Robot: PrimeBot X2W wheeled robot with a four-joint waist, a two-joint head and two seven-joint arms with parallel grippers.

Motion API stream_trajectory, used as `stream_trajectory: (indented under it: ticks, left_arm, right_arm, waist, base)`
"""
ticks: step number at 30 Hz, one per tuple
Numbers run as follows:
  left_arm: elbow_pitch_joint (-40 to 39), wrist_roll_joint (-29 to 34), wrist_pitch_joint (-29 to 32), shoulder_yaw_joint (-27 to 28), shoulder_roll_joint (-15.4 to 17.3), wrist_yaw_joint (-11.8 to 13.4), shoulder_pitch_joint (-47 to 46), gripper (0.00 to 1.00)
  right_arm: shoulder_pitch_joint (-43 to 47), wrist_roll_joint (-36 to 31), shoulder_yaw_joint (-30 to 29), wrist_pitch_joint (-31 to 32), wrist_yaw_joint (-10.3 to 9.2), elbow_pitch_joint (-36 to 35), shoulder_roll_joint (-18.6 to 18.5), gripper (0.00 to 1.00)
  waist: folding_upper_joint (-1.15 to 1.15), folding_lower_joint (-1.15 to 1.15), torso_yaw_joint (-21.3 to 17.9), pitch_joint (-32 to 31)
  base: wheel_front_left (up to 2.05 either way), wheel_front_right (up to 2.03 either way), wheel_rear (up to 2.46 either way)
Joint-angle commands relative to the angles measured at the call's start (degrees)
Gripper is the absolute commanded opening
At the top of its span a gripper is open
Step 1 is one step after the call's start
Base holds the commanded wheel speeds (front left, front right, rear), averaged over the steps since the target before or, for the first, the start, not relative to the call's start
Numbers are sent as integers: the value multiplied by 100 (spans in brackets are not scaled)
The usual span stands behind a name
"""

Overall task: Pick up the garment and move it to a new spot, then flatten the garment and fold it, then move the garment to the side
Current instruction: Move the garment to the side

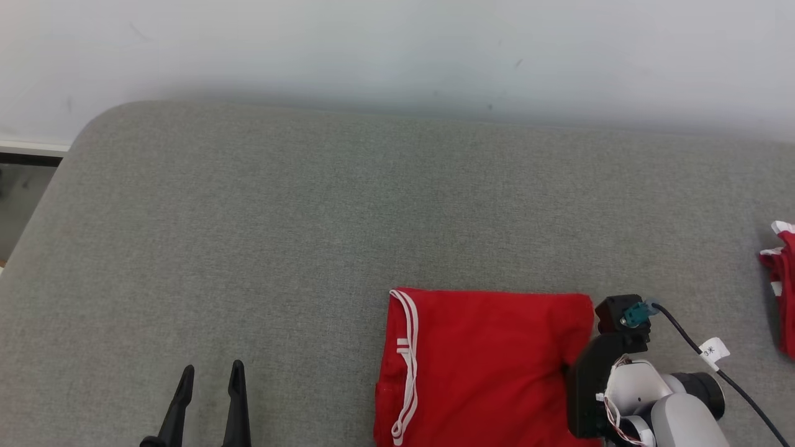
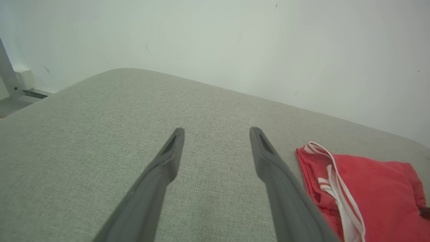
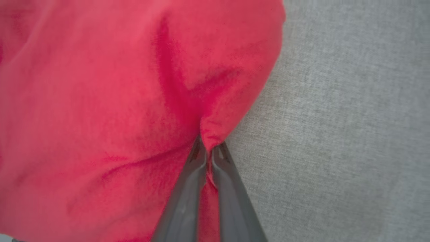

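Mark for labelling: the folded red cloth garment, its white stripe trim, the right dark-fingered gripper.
red cloth garment (image 1: 490,360): head view, top layer's middle.
white stripe trim (image 1: 412,372): head view, midway along it.
right gripper (image 3: 210,148): right wrist view, between shut fingertips.

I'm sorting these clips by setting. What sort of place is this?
Probably an indoor room, perhaps a bedroom or test space: a grey fabric-covered padded surface, like a mattress, meets a plain white wall, and a folded red garment lies on that surface, with more red-and-white clothing nearby.
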Motion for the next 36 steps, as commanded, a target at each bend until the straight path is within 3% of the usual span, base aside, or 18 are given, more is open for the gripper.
stream_trajectory:
  ticks: [1,9,19,25,31,36]
  left_arm:
    - [-18,-24,-13,0,-4,21,-93,100]
    - [-148,32,-13,-38,-3,26,-231,100]
    - [-267,-38,-13,-127,-4,1,-544,100]
    - [-246,-75,-13,-157,-3,-16,-658,100]
    - [-239,-56,-13,-211,-3,-26,-730,100]
    - [-217,45,-13,-265,-3,-14,-863,100]
  right_arm:
    - [-77,-87,-44,-61,0,-12,-30,0]
    - [-553,-721,-307,-46,0,-321,-95,0]
    - [-1512,-1026,-969,293,0,-534,-808,0]
    - [-1695,-969,-1376,712,0,-1067,-1279,0]
    - [-1810,-1044,-1819,950,0,-1478,-1521,0]
    - [-1946,-1176,-2107,1028,0,-1307,-1702,0]
  waist:
    - [0,0,-60,14]
    - [0,0,-342,174]
    - [0,0,-631,554]
    - [0,0,-759,699]
    - [0,0,-808,816]
    - [0,0,-786,996]
  base:
    - [0,0,0]
    - [0,0,0]
    - [0,0,0]
    - [0,0,0]
    - [0,0,0]
    - [0,0,0]
